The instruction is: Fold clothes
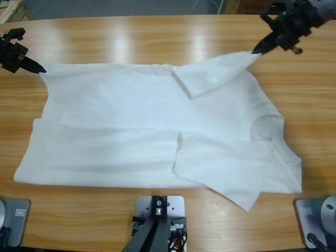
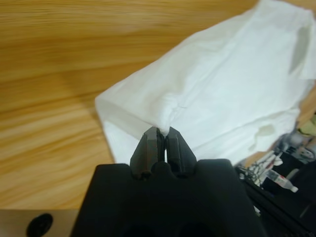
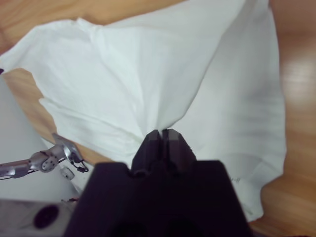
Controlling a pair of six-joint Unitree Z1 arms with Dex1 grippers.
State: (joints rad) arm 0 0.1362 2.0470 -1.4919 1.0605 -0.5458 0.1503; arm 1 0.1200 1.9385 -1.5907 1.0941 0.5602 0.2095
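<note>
Over at the far left edge of the wooden table (image 1: 131,37), the left gripper (image 1: 35,67) sits low with its jaws pressed together on a corner of the white shirt (image 1: 157,131). The left wrist view backs that up: the left gripper (image 2: 161,132) has a little peak of cloth bunched right between the two black tips, with the rest of the shirt (image 2: 232,84) lying flat on the wood beyond it.

The shirt itself is spread across the middle of the table, lengthwise left to right. Its near edge is folded over in a long band, and one short sleeve (image 1: 231,173) lies flat near the front, right of centre. The collar opening (image 1: 262,128) shows toward the right end.

Further right and toward the back, the other sleeve (image 1: 215,73) is pulled up off the table into a point. The right gripper (image 1: 258,51) comes in from the upper right corner and pinches that sleeve's tip, jaws closed on it. In the right wrist view the right gripper (image 3: 164,134) has the shirt (image 3: 148,74) fanning out from its tips, pulled taut into creases.
</note>
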